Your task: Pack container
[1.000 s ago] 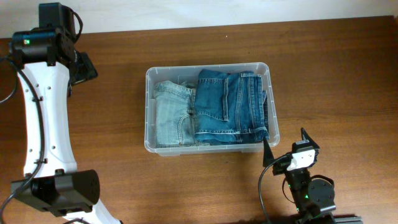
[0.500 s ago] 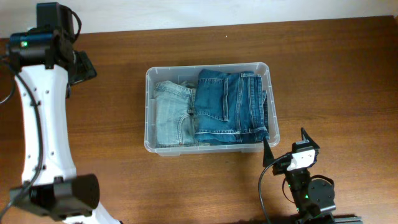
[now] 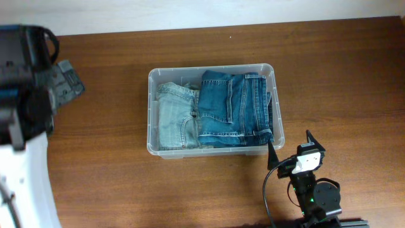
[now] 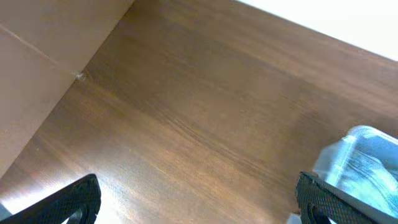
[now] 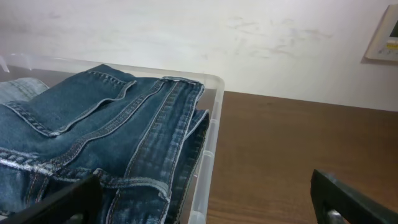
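Note:
The clear plastic container (image 3: 152, 114) stands at the table's middle. It holds folded light-blue jeans (image 3: 176, 117) on its left and folded dark-blue jeans (image 3: 234, 107) on its right. The right wrist view shows the container's rim (image 5: 210, 134) and the dark jeans (image 5: 106, 124). My left gripper (image 3: 68, 81) is raised at the far left, open and empty; its wrist view (image 4: 199, 202) shows bare table and a container corner (image 4: 367, 158). My right gripper (image 3: 290, 149) is open and empty near the container's front right corner, and its wrist view (image 5: 205, 199) shows the fingers apart.
The brown wooden table (image 3: 342, 82) runs under everything. A pale wall (image 5: 249, 43) stands behind it. The left arm's white body (image 3: 19, 190) fills the left edge of the overhead view.
The left arm has risen toward the camera and looms larger at the far left. The right arm, the container and the jeans have not moved.

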Robot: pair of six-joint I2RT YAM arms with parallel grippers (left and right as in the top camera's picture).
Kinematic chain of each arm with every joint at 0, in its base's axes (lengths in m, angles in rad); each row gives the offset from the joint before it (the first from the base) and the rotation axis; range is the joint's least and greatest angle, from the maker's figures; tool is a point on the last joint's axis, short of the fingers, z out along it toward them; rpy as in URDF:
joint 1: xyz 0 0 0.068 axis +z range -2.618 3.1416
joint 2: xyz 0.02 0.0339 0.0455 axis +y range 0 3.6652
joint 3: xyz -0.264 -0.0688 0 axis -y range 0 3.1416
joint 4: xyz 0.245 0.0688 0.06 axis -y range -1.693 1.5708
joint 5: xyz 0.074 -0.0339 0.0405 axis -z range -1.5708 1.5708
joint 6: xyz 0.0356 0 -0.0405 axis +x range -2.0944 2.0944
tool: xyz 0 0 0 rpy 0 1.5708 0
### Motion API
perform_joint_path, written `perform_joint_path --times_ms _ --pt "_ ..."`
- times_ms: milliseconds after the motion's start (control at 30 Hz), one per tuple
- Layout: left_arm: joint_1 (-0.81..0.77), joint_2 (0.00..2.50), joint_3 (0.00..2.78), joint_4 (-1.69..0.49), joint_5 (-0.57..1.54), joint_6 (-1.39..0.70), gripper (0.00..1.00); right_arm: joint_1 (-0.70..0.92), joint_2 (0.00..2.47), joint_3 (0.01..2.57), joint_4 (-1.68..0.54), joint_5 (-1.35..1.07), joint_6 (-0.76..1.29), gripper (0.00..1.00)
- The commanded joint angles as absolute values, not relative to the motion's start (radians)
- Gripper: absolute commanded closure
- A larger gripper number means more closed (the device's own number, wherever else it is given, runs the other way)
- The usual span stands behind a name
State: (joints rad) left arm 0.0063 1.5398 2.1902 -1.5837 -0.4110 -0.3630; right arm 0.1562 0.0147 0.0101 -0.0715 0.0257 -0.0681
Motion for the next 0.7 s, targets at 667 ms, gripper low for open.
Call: perform_joint_path --times_ms 667 --pt "-0.091 0.707 0.844 -0.649 -0.246 -0.373 0.01 0.149 0.004 0.006 -0.080 0.027 -0.074 0.01"
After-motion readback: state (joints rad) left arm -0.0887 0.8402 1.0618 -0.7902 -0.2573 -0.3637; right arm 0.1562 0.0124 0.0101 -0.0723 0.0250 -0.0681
